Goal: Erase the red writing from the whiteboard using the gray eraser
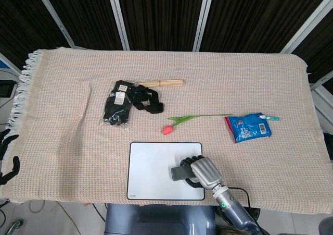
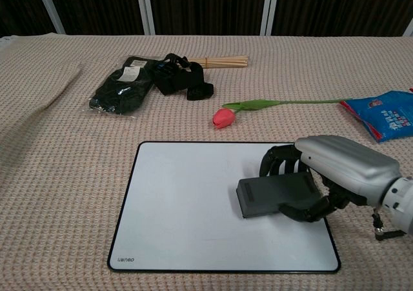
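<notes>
The whiteboard (image 1: 156,164) (image 2: 187,200) lies near the table's front edge, and its visible surface shows no red writing. My right hand (image 1: 203,171) (image 2: 335,175) grips the gray eraser (image 1: 179,173) (image 2: 274,196) and presses it flat on the board's lower right part. The hand covers the board under it, so any marks there are hidden. Of my left hand (image 1: 8,159), only dark fingers show at the left edge of the head view, off the table; its state is unclear.
Beyond the board lie a red tulip (image 1: 174,124) (image 2: 226,117), a black bagged item with straps (image 1: 125,103) (image 2: 139,83), wooden sticks (image 1: 162,82) (image 2: 222,62) and a blue snack packet (image 1: 248,127) (image 2: 386,113). A beige woven cloth (image 1: 62,99) covers the table.
</notes>
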Robot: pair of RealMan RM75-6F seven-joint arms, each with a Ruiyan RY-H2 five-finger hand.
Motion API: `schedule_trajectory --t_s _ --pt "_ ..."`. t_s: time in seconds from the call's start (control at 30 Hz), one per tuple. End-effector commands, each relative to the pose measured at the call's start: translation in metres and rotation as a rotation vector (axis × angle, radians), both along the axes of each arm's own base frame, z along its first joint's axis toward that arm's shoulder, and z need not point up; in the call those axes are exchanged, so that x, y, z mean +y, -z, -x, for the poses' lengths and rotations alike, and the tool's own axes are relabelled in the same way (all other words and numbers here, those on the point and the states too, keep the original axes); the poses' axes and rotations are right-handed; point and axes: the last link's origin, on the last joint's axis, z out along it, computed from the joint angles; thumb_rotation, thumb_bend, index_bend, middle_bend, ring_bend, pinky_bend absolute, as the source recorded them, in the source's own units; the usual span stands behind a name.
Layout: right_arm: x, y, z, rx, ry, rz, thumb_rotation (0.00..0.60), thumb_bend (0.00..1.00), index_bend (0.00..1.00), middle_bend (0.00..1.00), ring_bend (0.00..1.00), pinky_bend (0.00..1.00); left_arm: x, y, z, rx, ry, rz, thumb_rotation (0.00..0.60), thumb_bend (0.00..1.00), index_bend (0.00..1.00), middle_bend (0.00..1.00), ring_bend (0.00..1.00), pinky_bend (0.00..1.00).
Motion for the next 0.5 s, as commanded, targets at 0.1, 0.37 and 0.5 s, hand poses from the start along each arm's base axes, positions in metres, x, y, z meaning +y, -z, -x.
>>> schedule_trajectory --t_s 0.1,0.37,0.5 --pt "0.029 -0.010 0.006 0.003 -0.018 -0.019 0.600 0.52 0.53 0.50 0.50 0.44 0.000 0.001 -0.001 0.002 0.003 0.003 0.600 0.56 0.19 0.05 0.03 0.10" --pt "0.027 -0.008 0.008 -0.004 -0.012 -0.016 0.600 0.52 0.53 0.50 0.50 0.44 -0.001 0.002 -0.002 0.005 0.006 0.002 0.600 0.56 0.19 0.05 0.03 0.10" --pt "0.014 -0.006 0.010 -0.005 0.004 0.013 0.600 0.52 0.53 0.50 0.50 0.44 -0.001 0.002 -0.002 0.006 0.005 0.003 0.600 0.56 0.19 0.05 0.03 0.10"
